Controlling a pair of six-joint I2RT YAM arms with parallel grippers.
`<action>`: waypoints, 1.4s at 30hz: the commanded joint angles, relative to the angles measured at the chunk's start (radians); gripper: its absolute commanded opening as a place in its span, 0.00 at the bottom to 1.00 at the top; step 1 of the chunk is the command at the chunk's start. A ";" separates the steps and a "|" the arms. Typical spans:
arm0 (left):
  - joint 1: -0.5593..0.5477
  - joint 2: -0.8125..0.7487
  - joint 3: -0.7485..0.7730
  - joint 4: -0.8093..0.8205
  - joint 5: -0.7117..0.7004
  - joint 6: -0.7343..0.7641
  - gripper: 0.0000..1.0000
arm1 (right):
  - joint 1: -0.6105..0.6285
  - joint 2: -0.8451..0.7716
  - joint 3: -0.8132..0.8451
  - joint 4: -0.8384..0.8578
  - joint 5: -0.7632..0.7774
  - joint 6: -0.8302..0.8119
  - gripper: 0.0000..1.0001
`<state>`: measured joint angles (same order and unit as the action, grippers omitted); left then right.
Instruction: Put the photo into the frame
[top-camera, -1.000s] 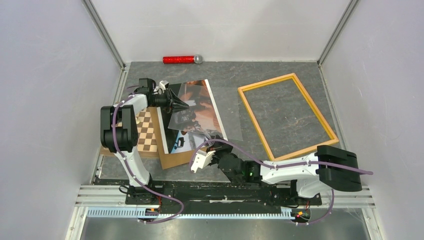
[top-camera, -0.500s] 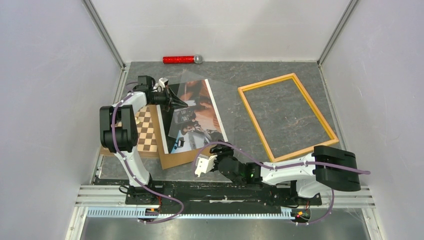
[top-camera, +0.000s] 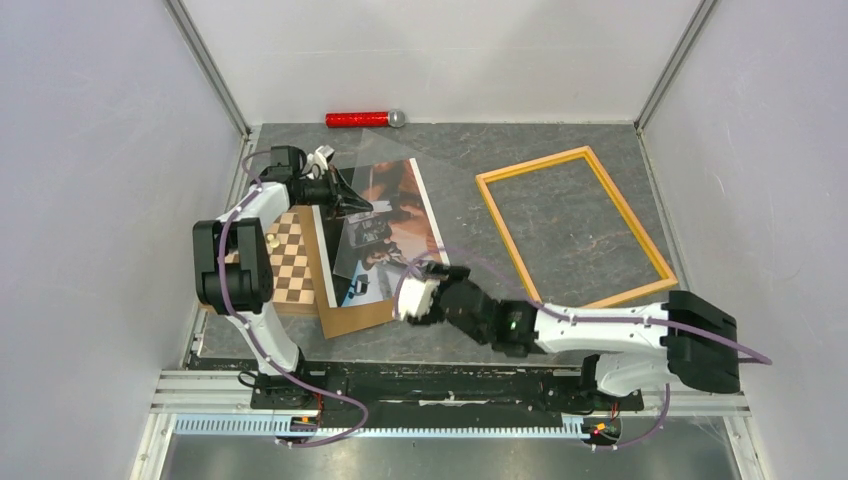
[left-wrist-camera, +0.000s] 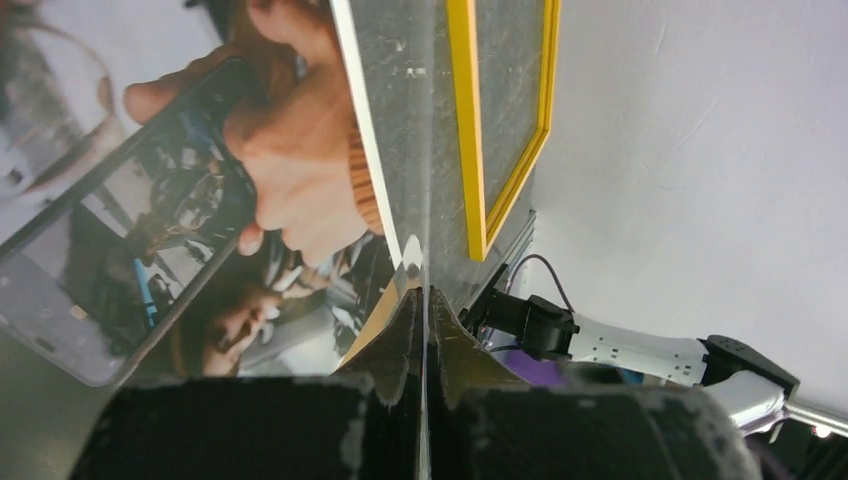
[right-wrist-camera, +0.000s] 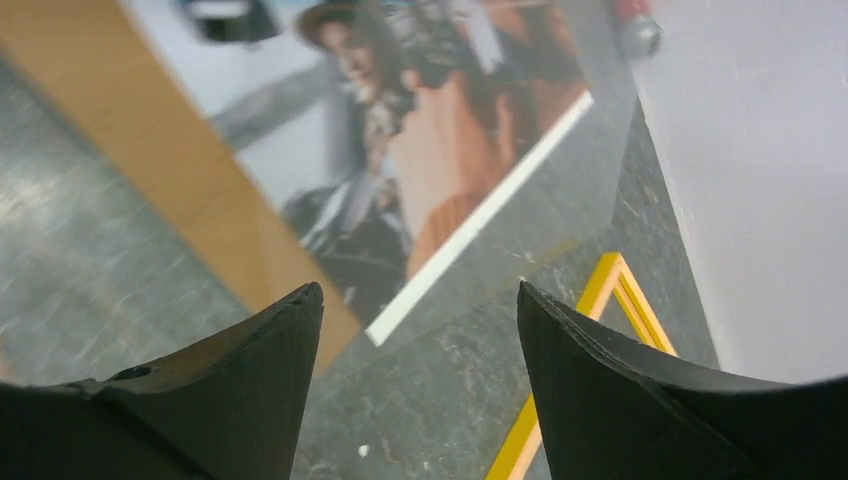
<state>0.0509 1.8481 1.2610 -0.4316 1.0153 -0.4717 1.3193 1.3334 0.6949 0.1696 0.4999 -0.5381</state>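
Left pincer (top-camera: 352, 201): clamped shut on the far-left edge of the clear sheet (top-camera: 440, 190). In the wrist view its 2 fingers (left-wrist-camera: 395, 350) were pressed together with only the sheet's thin edge between them.
Clear sheet: raised at the gripped edge and slanting over the photo (top-camera: 400, 190).
Photo: lay print side up on the brown backing board (top-camera: 345, 315), on the left half of the table (top-camera: 560, 138). It was not in the frame.
Frame (top-camera: 531, 165): lay flat on the right half of the table, angled, apart from the photo. Grey tabletop showed through its opening, and from the left wrist 2 yellow corners (left-wrist-camera: 465, 130) showed past the photo's white border.
Right pincer (top-camera: 405, 298): spread wide, nothing between the jaws. It was over the photo's near right corner, with photo, board edge and a bit of frame rail visible in the gap.
Chessboard (top-camera: 290, 265): just beside the backing board on its left, under the left arm.
Red tube (top-camera: 358, 120): lay along the back wall, its silver cap pointing right.
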 joint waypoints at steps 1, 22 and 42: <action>0.005 -0.136 -0.040 0.143 0.017 0.009 0.02 | -0.155 -0.061 0.127 -0.079 -0.077 0.147 0.75; 0.006 -0.434 -0.264 0.327 0.025 -0.080 0.02 | -0.761 0.119 0.046 -0.141 -0.475 0.446 0.72; 0.006 -0.529 -0.264 0.261 0.051 -0.012 0.02 | -0.900 0.220 0.012 -0.167 -0.419 0.401 0.65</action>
<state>0.0509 1.3670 0.9878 -0.1921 1.0183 -0.5034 0.4450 1.5337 0.7155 -0.0051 0.0734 -0.1310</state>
